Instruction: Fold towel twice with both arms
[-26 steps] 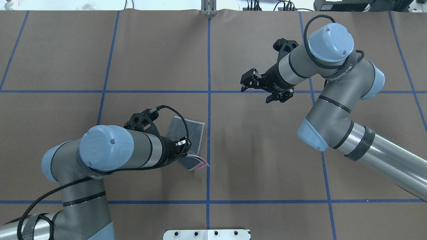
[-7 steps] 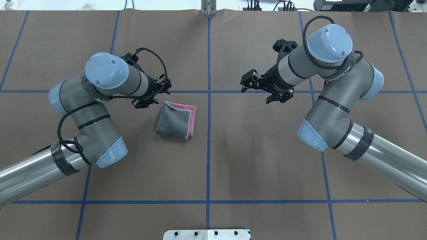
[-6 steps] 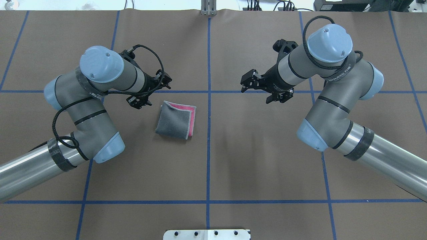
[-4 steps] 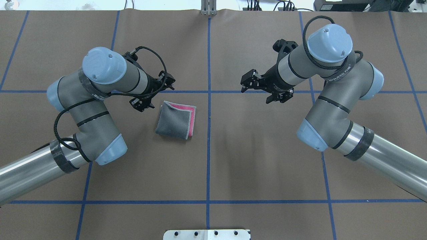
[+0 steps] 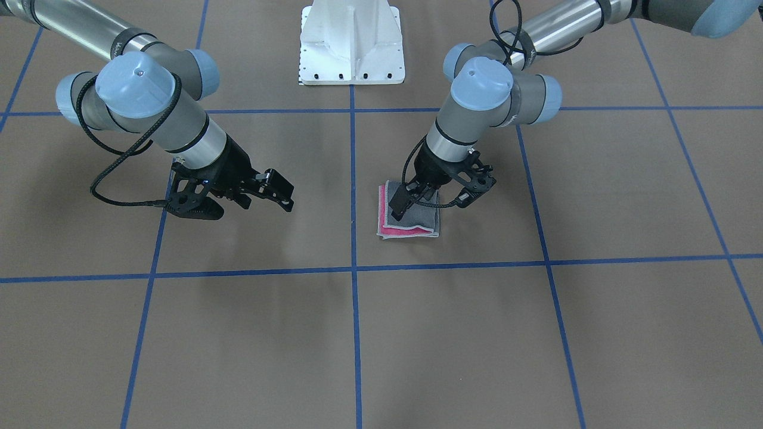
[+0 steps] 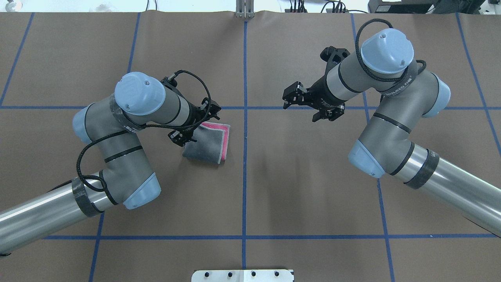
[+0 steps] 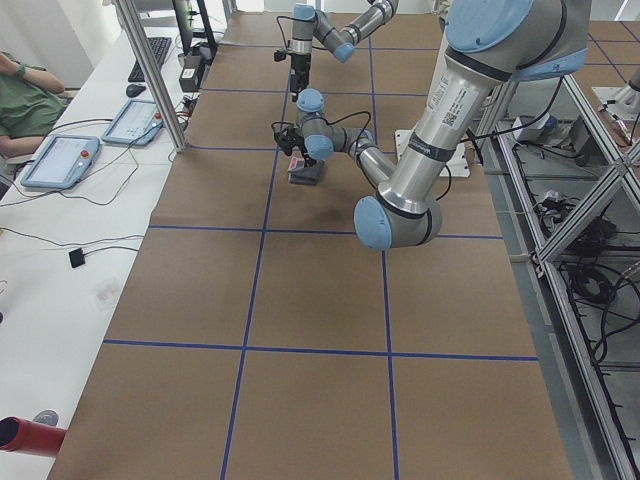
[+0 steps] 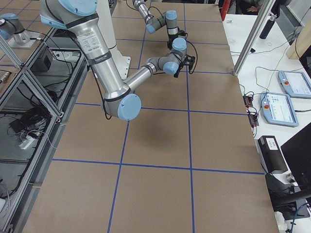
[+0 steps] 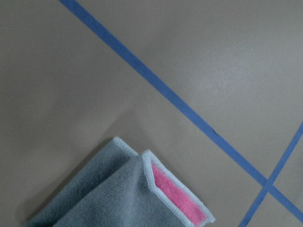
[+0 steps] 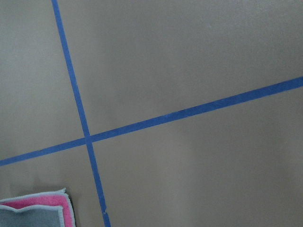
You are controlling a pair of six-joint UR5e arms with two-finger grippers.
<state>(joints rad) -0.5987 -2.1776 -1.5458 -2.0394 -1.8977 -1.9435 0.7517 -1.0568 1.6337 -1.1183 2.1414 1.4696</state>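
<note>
The towel lies folded into a small square on the brown table, left of the centre tape line. Its dark grey face is up, and pink shows along its far and right edges. It also shows in the front view, the left wrist view and the right wrist view. My left gripper is open and empty. It hovers over the towel's far-left corner. My right gripper is open and empty, apart from the towel, right of the centre line.
Blue tape lines divide the brown table into squares. The white pedestal base stands at the robot's edge of the table. A side bench with tablets and an operator lies beyond the far edge.
The left gripper folded the towel, let it go and drew back to the left. It has now moved right again, over the towel's far-left corner. The right arm has not moved.
</note>
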